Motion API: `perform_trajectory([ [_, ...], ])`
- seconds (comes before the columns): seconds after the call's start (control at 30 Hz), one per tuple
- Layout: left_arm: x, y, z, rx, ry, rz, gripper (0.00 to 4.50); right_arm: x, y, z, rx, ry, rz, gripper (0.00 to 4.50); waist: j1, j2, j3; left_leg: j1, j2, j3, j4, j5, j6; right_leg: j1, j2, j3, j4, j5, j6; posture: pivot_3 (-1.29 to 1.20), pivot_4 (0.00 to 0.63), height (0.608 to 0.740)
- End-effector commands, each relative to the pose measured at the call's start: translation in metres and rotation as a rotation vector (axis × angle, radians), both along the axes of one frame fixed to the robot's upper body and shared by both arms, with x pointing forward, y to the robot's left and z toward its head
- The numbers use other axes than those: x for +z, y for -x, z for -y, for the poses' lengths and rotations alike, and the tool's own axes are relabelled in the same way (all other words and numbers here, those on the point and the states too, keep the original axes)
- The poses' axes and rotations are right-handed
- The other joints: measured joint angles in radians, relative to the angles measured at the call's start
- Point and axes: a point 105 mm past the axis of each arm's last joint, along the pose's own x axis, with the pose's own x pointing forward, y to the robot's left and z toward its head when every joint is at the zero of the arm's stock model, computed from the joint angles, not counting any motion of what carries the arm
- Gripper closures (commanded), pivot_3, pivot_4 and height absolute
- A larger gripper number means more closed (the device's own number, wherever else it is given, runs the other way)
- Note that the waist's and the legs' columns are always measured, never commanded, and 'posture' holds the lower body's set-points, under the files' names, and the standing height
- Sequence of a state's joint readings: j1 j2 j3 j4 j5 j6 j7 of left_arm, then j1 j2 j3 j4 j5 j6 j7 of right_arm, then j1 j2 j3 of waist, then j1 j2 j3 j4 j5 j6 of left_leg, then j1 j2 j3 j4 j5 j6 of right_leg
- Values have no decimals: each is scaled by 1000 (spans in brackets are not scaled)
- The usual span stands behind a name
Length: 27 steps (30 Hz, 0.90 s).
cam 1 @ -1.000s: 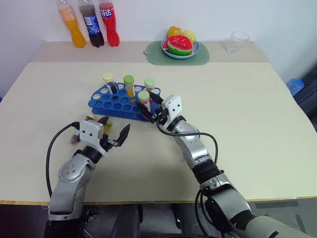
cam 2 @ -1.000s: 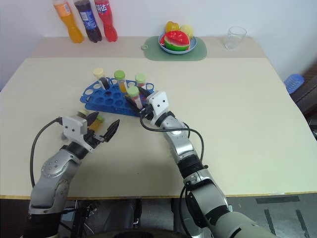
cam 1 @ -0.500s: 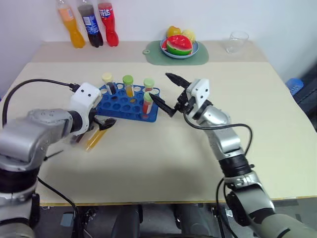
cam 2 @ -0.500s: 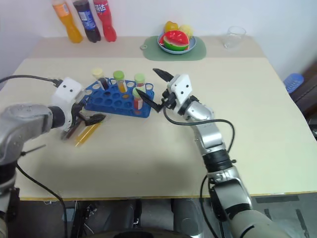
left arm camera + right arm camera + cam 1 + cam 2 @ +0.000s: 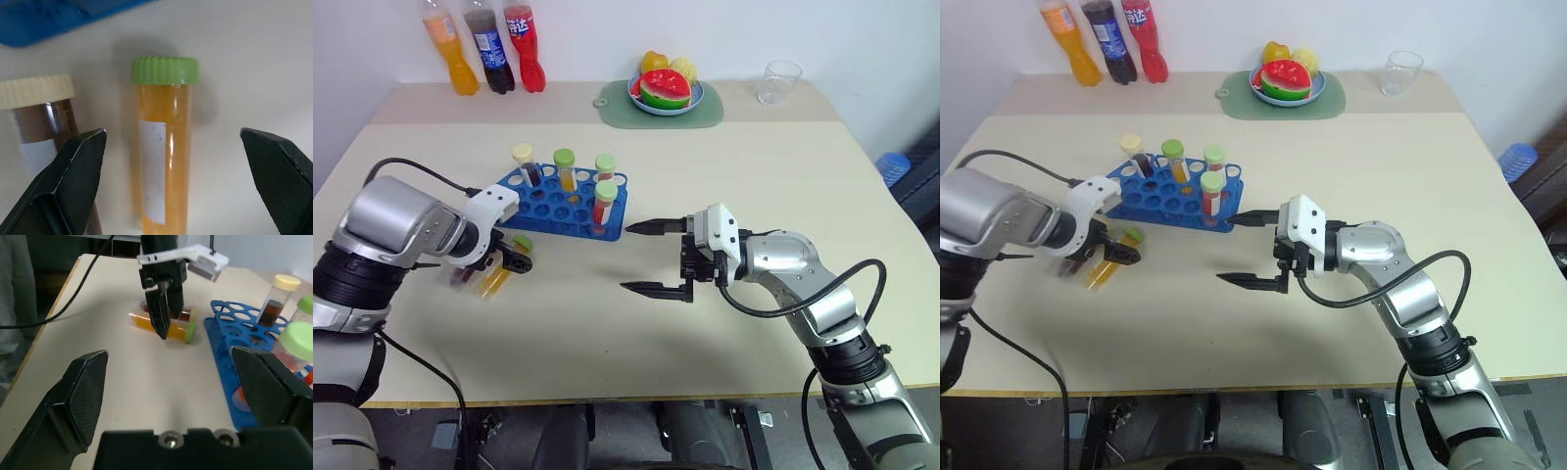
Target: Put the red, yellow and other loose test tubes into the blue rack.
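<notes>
The blue rack (image 5: 548, 208) stands left of the table's centre and holds several capped tubes, one of them red (image 5: 600, 211) at its near right corner. A loose yellow-orange tube with a green cap (image 5: 164, 147) lies on the table in front of the rack, and a dark tube with a cream cap (image 5: 41, 115) lies beside it. My left gripper (image 5: 499, 266) points down over these two, open, its fingers astride the orange tube without touching it. My right gripper (image 5: 648, 257) hangs level to the right of the rack, open and empty.
Three soda bottles (image 5: 489, 44) stand at the back left. A green mat with a plate of fruit (image 5: 666, 93) and a clear glass (image 5: 781, 83) sit along the back. A cable (image 5: 421, 171) runs from the left arm.
My right gripper has drawn back from the rack to the right, turned level and stands open. My left gripper has tipped downward over the loose tubes.
</notes>
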State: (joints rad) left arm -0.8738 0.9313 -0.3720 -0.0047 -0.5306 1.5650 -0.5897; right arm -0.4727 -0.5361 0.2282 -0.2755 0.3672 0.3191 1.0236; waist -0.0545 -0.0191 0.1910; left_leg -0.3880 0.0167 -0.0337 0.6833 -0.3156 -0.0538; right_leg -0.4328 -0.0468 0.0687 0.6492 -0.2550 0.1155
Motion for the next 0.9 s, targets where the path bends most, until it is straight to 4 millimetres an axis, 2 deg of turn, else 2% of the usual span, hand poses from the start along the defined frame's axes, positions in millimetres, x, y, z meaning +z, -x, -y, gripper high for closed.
perform_trajectory([
  [0.03, 4, -5, 0, -4, -16, 25, 1290, 8, 9, -6, 20, -21, 44, 0, 5, 0, 0, 0, 0, 0, 0, 0, 0, 0, 0, 0, 0, 0, 0, 0, 150, 734],
  [0.17, 3, -6, -1, 2, -5, 28, 3332, 7, 11, -8, 16, -26, 45, 0, 12, 0, 0, -1, 0, 0, 0, 0, 0, -1, 0, 0, 0, 0, 0, 0, 150, 734],
  [0.2, 5, -7, -3, 2, -8, 41, 3716, 6, 10, -8, 13, -27, 44, 0, 12, 0, 0, -1, 0, 0, 0, 0, 0, -1, 0, 0, 0, 0, 0, 0, 150, 734],
  [0.27, 17, -7, 1, -78, 26, 135, 3773, 4, 10, -8, 7, -24, 41, 0, 12, 0, 0, -1, 0, 0, 0, 0, 0, -1, 0, 0, 0, 0, 0, 0, 150, 734],
  [0.37, 39, 9, 6, -254, 118, 265, 3773, 0, 9, -6, -14, -19, 35, 0, 7, 0, 0, -2, 1, 1, 0, 0, 0, -3, 0, 1, 0, 0, 0, 0, 150, 734],
  [0.47, 65, 23, 10, -399, 218, 538, 3773, -9, 4, 0, -67, -18, 7, 0, 13, 0, 0, -3, 1, 1, 0, 0, -1, -4, -1, 0, 0, 0, -1, 0, 150, 734],
  [0.53, 80, 34, 4, -354, 287, 778, 3773, -24, -5, 5, -142, -15, -24, 0, 14, 0, -1, -2, 0, 2, 0, 0, -1, -3, -2, 1, 0, 0, -1, 0, 150, 734],
  [0.57, 85, 36, 1, -276, 349, 877, 3773, -29, -11, 7, -187, -29, -23, 0, 15, -1, -1, -2, 0, 2, 0, 0, 0, -2, -3, 0, 0, 0, -1, 0, 150, 734],
  [0.67, 91, 34, -1, -119, 424, 1029, 3773, -36, -20, 8, -265, -58, -21, 0, 31, -2, -1, -2, 0, 1, 2, 0, 0, -1, -3, 0, 0, 0, 0, 0, 150, 734],
  [0.7, 98, 28, 2, -9, 403, 1193, 3773, -42, -21, 6, -286, -76, -42, 0, 38, -2, -1, -1, 0, 1, 2, 0, 0, -1, -3, 0, 0, 0, 0, 0, 150, 734],
  [0.77, 104, 24, 16, 119, 307, 1404, 3773, -51, -22, 2, -311, -102, -73, 0, 46, -3, -2, 2, -1, 1, 2, 0, 0, 3, -3, 0, 0, 1, 0, 0, 150, 734],
  [0.87, 103, 19, 40, 149, 286, 1533, 3773, -54, -21, -1, -312, -110, -76, 0, 46, -5, -3, 2, -1, 1, 2, 0, 0, 5, -3, 0, -2, 1, 1, 0, 150, 734],
  [0.9, 102, 14, 45, 206, 316, 1564, 3773, -55, -21, -2, -313, -112, -79, 0, 44, -5, -3, 2, -2, 2, 2, 0, 0, 4, -3, 0, -2, 1, 1, 0, 150, 734],
])
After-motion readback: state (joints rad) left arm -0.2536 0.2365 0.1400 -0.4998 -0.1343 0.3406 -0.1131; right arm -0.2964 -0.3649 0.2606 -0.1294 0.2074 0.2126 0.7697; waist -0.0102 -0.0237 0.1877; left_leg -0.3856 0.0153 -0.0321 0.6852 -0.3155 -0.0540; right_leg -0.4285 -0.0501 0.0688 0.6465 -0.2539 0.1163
